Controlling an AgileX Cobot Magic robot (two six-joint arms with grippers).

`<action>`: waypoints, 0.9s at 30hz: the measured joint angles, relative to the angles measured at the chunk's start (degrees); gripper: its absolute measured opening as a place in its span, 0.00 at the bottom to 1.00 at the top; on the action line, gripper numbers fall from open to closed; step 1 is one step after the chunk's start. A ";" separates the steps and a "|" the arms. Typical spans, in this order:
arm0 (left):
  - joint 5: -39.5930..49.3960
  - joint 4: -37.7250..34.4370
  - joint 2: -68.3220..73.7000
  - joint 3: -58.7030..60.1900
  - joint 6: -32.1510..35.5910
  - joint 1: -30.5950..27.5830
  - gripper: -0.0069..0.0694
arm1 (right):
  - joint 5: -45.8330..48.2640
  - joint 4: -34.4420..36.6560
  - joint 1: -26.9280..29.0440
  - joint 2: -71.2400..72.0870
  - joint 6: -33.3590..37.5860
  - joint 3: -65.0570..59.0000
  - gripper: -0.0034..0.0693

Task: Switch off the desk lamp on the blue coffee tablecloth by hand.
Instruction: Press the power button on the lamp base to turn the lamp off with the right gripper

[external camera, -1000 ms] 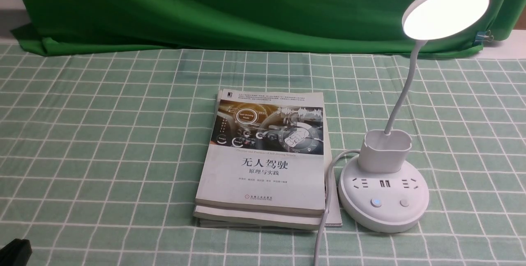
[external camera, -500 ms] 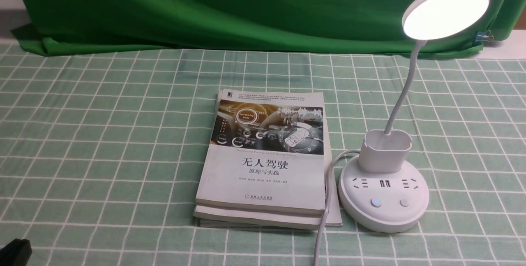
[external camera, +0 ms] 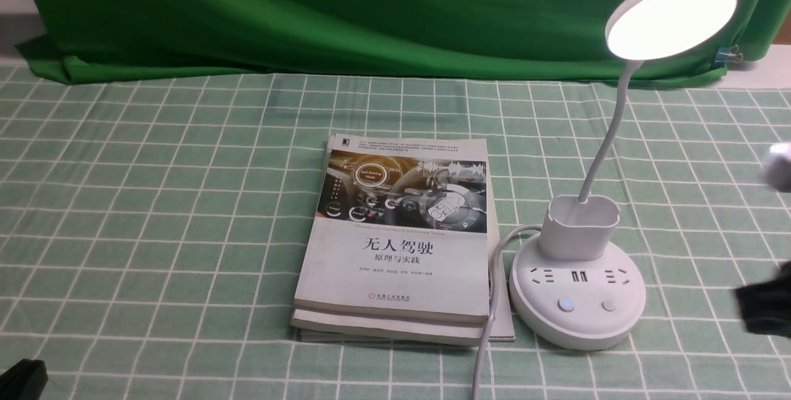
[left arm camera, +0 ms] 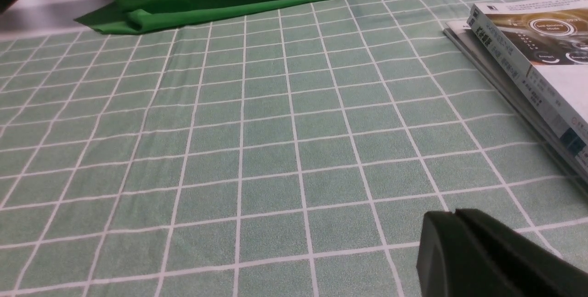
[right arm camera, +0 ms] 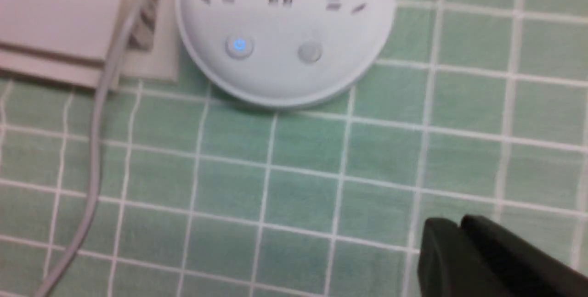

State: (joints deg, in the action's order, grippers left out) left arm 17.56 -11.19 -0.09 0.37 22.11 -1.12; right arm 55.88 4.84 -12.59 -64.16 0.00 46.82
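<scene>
The white desk lamp (external camera: 578, 298) stands on the mint checked tablecloth (external camera: 154, 202) at the right, and its disc head (external camera: 670, 15) is lit. Its round base has a blue-lit button (external camera: 565, 305) and a plain button (external camera: 609, 305); both show in the right wrist view, the lit one (right arm camera: 239, 45) and the plain one (right arm camera: 309, 52). My right gripper (right arm camera: 459, 223) is shut and empty, above the cloth on the near side of the base and apart from it; it shows blurred at the front view's right edge (external camera: 763, 307). My left gripper (left arm camera: 455, 214) is shut and empty, low over the cloth at the near left.
A stack of books (external camera: 398, 239) lies just left of the lamp base, also seen in the left wrist view (left arm camera: 528, 58). The lamp's grey cord (external camera: 488, 326) runs between them toward the near edge. A dark green cloth (external camera: 346, 10) hangs at the back.
My right arm has come into the front view at the right edge, blurred with motion. The lamp, the books and the left arm have not moved.
</scene>
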 joint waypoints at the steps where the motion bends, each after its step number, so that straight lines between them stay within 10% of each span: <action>1: 0.00 0.00 0.00 0.00 0.00 0.00 0.09 | -0.21 0.06 -0.54 -0.79 0.00 0.21 0.11; 10: 0.00 0.00 0.00 0.00 0.00 0.00 0.09 | -4.33 0.47 -12.36 -15.66 0.00 4.63 0.11; 27: 0.00 0.00 0.00 0.00 0.00 0.00 0.09 | -10.41 -0.18 -6.80 -25.80 0.00 6.75 0.10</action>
State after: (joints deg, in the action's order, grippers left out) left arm 17.56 -11.19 -0.09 0.37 22.11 -1.12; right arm 45.47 4.66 -19.40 -89.96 0.00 53.57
